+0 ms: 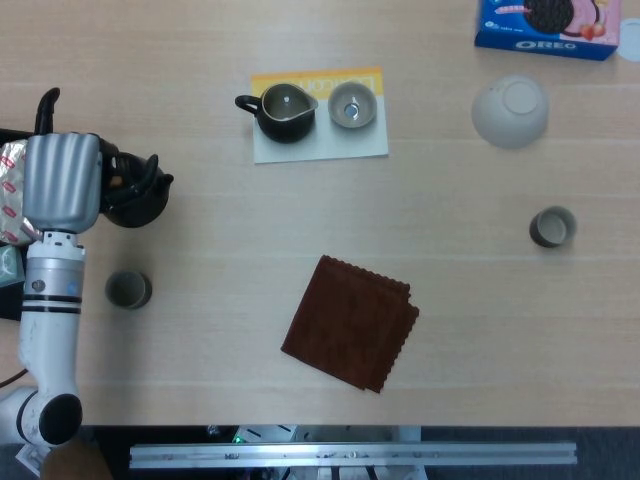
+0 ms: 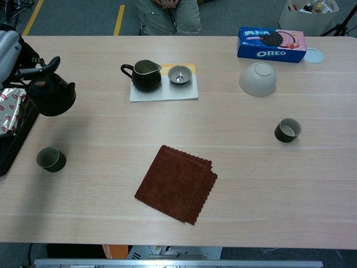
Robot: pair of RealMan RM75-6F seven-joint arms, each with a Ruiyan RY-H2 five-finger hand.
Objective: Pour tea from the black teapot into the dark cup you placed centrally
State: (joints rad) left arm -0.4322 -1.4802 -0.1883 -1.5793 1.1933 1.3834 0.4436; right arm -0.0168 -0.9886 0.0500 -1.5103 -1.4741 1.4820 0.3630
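Observation:
My left hand (image 1: 62,180) (image 2: 10,47) grips the black teapot (image 1: 135,195) (image 2: 53,95) by its handle at the far left of the table; in the chest view the pot hangs above the tabletop. A dark cup (image 1: 128,290) (image 2: 51,159) stands on the table just in front of the teapot, apart from it. A second dark cup (image 1: 552,226) (image 2: 288,129) stands alone at the right side. The right hand shows in neither view.
A black pitcher (image 1: 283,110) and a small grey cup (image 1: 352,104) sit on a card at the back centre. A brown cloth (image 1: 350,322) lies mid-front. An upturned white bowl (image 1: 510,110), an Oreo box (image 1: 548,25) and a black tray (image 2: 10,146) with packets at the left edge.

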